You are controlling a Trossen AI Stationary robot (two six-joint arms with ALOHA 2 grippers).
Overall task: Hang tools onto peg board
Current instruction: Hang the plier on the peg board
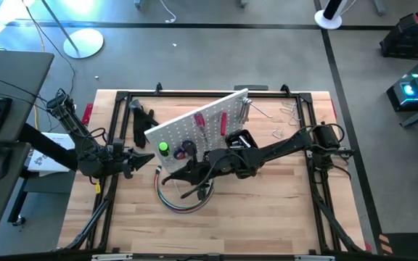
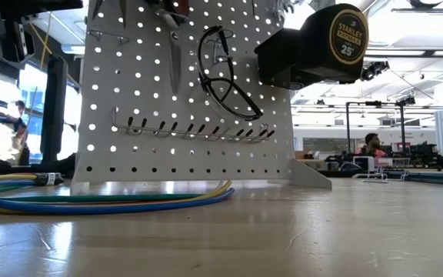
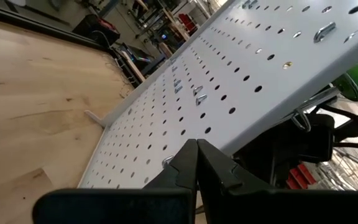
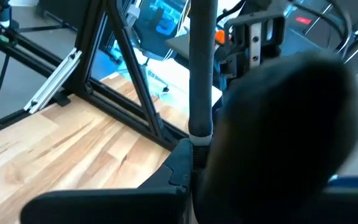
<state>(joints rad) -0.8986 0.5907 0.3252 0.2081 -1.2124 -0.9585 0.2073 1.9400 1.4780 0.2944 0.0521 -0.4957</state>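
The white peg board (image 1: 194, 123) stands slanted at the table's middle, resting on its foot (image 2: 310, 175). Red-handled tools (image 1: 200, 119) and a green-handled one (image 1: 164, 148) hang on it. The low view shows glasses (image 2: 225, 77) on a hook and a tape measure (image 2: 337, 38) at the board's right edge. My right gripper (image 1: 189, 174) is in front of the board, above the cable bundle (image 1: 180, 199), shut on a black-handled tool (image 4: 201, 74). My left gripper (image 1: 149, 157) is shut at the board's left end (image 3: 166, 124). I cannot tell whether it touches the board. My right gripper holds the black-handled tool where the dark grip ends at a grey collar (image 4: 201, 134). The long grip runs straight out beyond the fingers toward the table's left. A large dark shape hides the right finger and the rest of the tool. The tool is clear of the table.
A black metal frame (image 1: 122, 98) runs around the table. Loose metal clamps (image 1: 285, 116) lie at the far right behind the board. The coloured cable bundle (image 2: 98, 196) lies in front of the board. The near half of the table (image 1: 252, 217) is bare wood.
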